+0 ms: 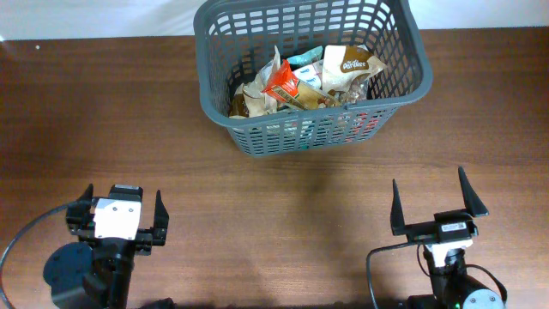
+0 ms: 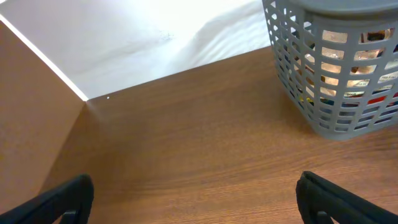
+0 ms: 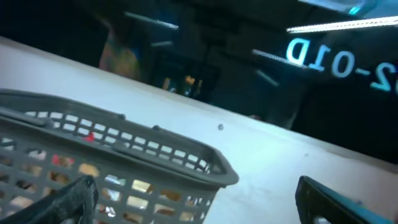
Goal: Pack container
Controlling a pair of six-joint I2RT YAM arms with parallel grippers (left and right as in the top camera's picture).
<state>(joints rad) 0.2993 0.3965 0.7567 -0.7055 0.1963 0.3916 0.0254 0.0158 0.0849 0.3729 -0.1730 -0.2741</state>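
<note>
The dark grey lattice container [image 1: 317, 133] stands against the far edge of the wooden tabletop [image 1: 257, 206], somewhat toward the far-right corner, with a jumble of snack packets heaped in its bottom. Among them are a red-orange packet [image 1: 283, 84] lying near the middle of the pile and a white pouch [image 1: 353, 64] with brown lettering toward the right-hand wall. The rest are crumpled wrappers, too tangled to tell apart.

No loose packet shows on the wood in the overhead view. The left wrist view likewise shows only bare boards between the basket and the far-left corner.

Both arms sit along the near edge, well apart from the basket. The left gripper [image 1: 123, 193] is by the near-left corner and the right gripper [image 1: 428, 177] toward the near-right corner. Each has its two fingers spread wide with nothing between them, and neither touches the container.

Judging by how things lie, the packing looks finished or very nearly so. The goods are inside, the pile sits well below the rim, and nothing visible waits to be picked up. Whether any item lies beyond the frame cannot be told from these views
</note>
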